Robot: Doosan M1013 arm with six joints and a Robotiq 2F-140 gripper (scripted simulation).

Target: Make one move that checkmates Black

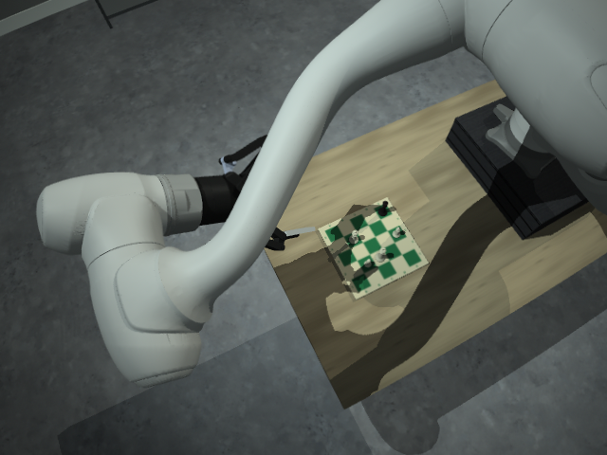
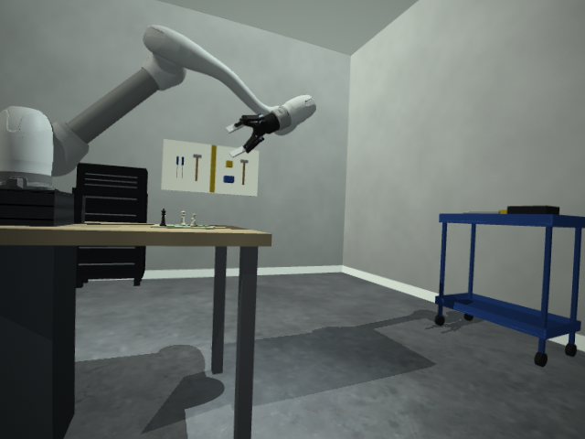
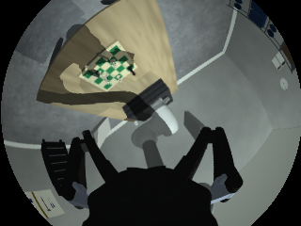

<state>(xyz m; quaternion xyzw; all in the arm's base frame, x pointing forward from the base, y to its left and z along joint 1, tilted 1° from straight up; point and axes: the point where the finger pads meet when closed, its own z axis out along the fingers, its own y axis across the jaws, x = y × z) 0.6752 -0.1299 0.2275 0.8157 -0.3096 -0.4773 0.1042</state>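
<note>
A small green and cream chessboard (image 1: 372, 246) lies on the wooden table (image 1: 431, 245). It carries a tall black piece (image 1: 382, 209) at its far corner, a white piece (image 1: 354, 237) on the left side, a white piece (image 1: 381, 254) near the middle, a small piece (image 1: 396, 231) on the right and a dark piece (image 1: 368, 264) near the front. In the side view I see the black piece (image 2: 163, 217) and two white pieces (image 2: 183, 218) (image 2: 193, 219). My gripper (image 2: 239, 139) is open and empty, high above the table beyond its edge. The wrist view shows the board (image 3: 109, 68) far away.
The arm's black base block (image 1: 514, 171) stands at the table's far right. A black drawer cabinet (image 2: 111, 221) stands behind the table. A tool poster (image 2: 210, 166) hangs on the wall. A blue wheeled cart (image 2: 510, 278) stands at the right wall.
</note>
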